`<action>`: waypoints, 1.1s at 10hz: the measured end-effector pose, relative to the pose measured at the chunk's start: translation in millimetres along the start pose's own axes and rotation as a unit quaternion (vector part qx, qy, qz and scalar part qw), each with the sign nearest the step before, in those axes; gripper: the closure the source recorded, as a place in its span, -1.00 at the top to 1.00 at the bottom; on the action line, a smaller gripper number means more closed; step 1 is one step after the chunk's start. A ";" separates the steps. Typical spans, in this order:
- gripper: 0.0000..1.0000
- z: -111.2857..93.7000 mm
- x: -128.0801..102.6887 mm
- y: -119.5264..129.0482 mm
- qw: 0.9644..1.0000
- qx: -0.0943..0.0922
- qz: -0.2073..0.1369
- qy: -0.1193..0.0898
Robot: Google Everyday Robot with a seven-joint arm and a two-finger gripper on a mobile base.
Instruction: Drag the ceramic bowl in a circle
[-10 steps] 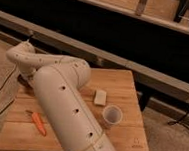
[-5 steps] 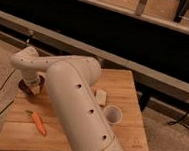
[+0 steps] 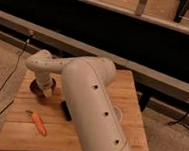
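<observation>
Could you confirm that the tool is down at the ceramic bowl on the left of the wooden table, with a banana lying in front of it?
Not quite: the camera view shows a carrot, not a banana. The tool is at the ceramic bowl on the wooden table.

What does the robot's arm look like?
The arm is fat, round and creamy white, like a smooth tube, with a row of small dark dots along its side. It bends at rounded joints. Its gripper at the end, over the table's left side, is pale too.

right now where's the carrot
The carrot lies near the table's front left, below the bowl and gripper, left of the phone.
</observation>
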 end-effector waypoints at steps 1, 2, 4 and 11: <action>-1.00 -1.9 14.4 -1.2 1.000 0.003 0.016 0.003; -1.00 -2.8 23.4 -2.2 1.000 0.005 0.026 0.005; -1.00 -5.4 42.4 -5.9 0.999 0.010 0.048 0.008; -1.00 -5.1 92.5 -39.5 0.994 0.021 0.101 0.024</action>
